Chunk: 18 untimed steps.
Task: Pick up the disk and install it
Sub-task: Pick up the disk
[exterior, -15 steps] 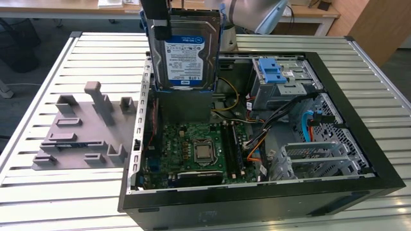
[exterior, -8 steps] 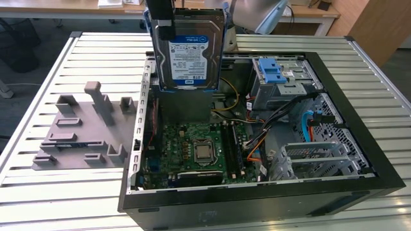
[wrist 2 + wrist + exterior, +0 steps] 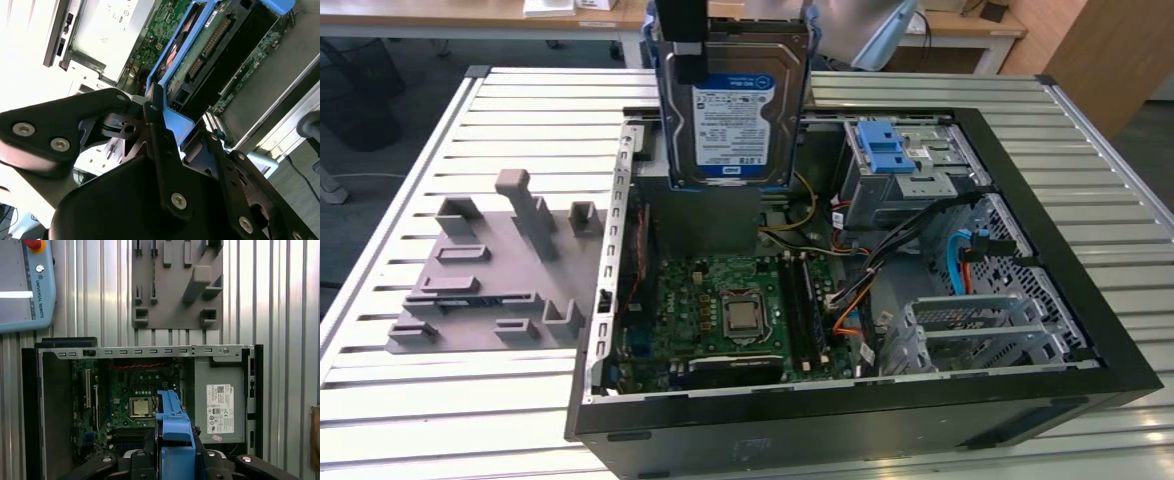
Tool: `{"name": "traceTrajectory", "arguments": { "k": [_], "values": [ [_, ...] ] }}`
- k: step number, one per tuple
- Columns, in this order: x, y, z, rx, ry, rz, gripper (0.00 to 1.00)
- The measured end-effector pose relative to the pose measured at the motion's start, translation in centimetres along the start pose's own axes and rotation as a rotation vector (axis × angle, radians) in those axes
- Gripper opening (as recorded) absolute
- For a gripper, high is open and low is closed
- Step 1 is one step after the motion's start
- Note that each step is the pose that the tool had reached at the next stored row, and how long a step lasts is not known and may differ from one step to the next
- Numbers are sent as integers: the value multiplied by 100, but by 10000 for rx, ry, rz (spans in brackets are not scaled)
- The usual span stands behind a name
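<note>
Blue-framed disk (image 3: pixel 731 110) clamped in your pincer (image 3: pixel 683 55), hanging above the open computer case (image 3: pixel 854 420).

Your pincer is closed on the disk's upper end, and in the second wrist view you can see its black fingers (image 3: pixel 156 125) pinching the blue carrier. The drive hangs upright with its label facing the exterior camera. Directly below the pincer, the green motherboard (image 3: pixel 720 300) lies on the case floor. Toward the exterior view's right of the pincer, inside the case, stands a grey cage (image 3: pixel 894 170) with a blue latch. A grey box (image 3: pixel 220 405) with a white sticker sits in one case corner. Farther from the pincer, outside the case wall, a grey fixture plate (image 3: pixel 480 280) rests on the slatted metal table (image 3: pixel 454 420).
</note>
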<state>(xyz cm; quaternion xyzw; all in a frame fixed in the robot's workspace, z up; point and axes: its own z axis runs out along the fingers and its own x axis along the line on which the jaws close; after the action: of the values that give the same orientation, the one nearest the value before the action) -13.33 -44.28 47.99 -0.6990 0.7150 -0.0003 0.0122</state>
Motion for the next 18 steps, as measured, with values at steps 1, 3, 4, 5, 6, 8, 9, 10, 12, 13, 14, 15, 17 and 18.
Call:
{"name": "traceTrajectory", "arguments": {
  "k": [1,3,4,5,6,8,9,10,12,13,14,15,17,18],
  "values": [
    [0,-25,1,-2,-1,0,37],
    [0,-72,2,-7,0,1,37],
    [0,-96,3,-8,0,1,37],
    [1,-113,3,-9,0,0,37],
    [1,-128,4,-10,0,0,37],
    [3,-149,5,-9,0,0,37],
    [5,-160,6,-9,-1,1,37],
    [9,-171,6,-9,0,0,37],
    [20,-189,6,-9,0,1,37],
    [26,-199,7,-9,0,1,37],
    [31,-209,7,-10,1,1,37],
    [37,-222,8,-9,-1,1,37],
    [45,-250,8,-9,1,0,37],
    [47,-261,8,-9,1,1,37]
  ]
}}
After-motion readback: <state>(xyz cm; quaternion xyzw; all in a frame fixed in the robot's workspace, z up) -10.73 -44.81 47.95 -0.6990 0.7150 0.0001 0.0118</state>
